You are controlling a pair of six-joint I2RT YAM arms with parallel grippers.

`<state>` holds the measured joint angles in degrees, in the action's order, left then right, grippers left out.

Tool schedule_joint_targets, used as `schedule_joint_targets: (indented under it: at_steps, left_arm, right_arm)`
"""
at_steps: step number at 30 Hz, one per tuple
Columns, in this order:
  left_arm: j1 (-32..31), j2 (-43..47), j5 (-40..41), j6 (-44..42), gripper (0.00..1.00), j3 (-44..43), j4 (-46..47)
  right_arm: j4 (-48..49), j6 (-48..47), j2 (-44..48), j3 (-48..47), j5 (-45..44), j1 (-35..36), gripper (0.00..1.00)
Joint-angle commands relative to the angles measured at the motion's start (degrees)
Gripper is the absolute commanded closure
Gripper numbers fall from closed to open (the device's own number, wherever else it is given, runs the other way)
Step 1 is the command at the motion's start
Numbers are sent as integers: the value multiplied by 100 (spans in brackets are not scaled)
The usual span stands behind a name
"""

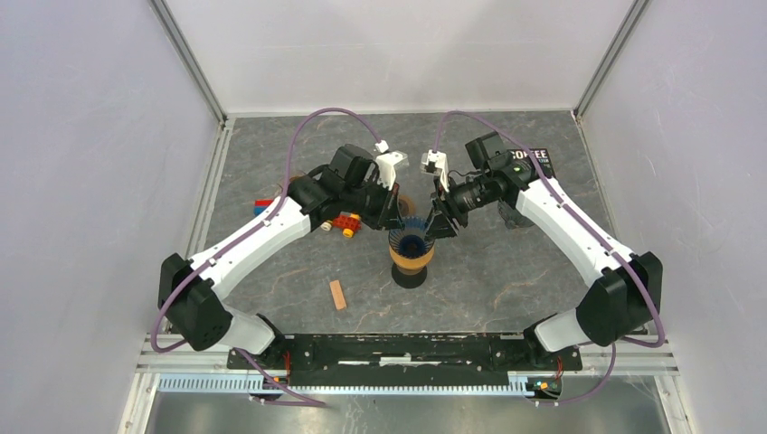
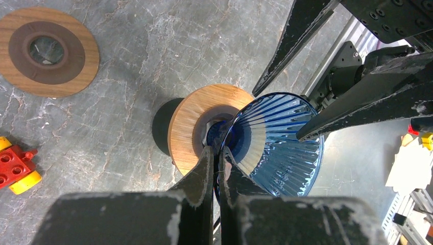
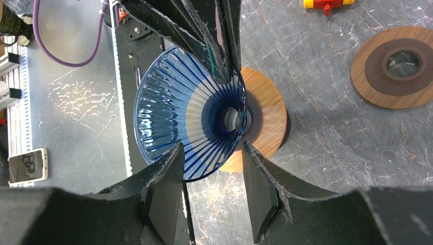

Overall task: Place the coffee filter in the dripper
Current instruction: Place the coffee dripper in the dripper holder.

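Observation:
The blue ribbed glass dripper (image 1: 412,237) sits tilted on a round wooden stand (image 1: 411,264) at mid-table. It also shows in the left wrist view (image 2: 286,148) and the right wrist view (image 3: 173,112). My left gripper (image 1: 398,220) is shut on the dripper's rim (image 2: 217,155). My right gripper (image 1: 437,221) is open at the opposite side, its jaws straddling the rim edge (image 3: 212,163) without gripping. I cannot pick out a coffee filter for sure. A pale jagged-edged sheet (image 2: 412,166) lies at the edge of the left wrist view.
A wooden disc with a dark centre (image 2: 48,51) lies behind the dripper. Toy bricks (image 1: 344,223) and a red-blue brick (image 1: 263,205) lie to the left. A small wooden block (image 1: 337,294) lies near front. A black coffee bag (image 1: 534,163) stands at back right.

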<state>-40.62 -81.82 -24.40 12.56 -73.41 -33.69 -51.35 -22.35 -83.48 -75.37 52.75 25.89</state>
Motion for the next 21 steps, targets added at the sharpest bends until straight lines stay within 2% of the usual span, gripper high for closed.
schedule_joint_targets:
  at_steps: [1,21]
  left_arm:
    - [-14,24,-188,247,98,14,315]
    - [-7,-76,-123,168,98,297,467]
  right_arm:
    - [99,-112,-30,53,121,33,49]
    - [244,-165,-235,321,130,38,52]
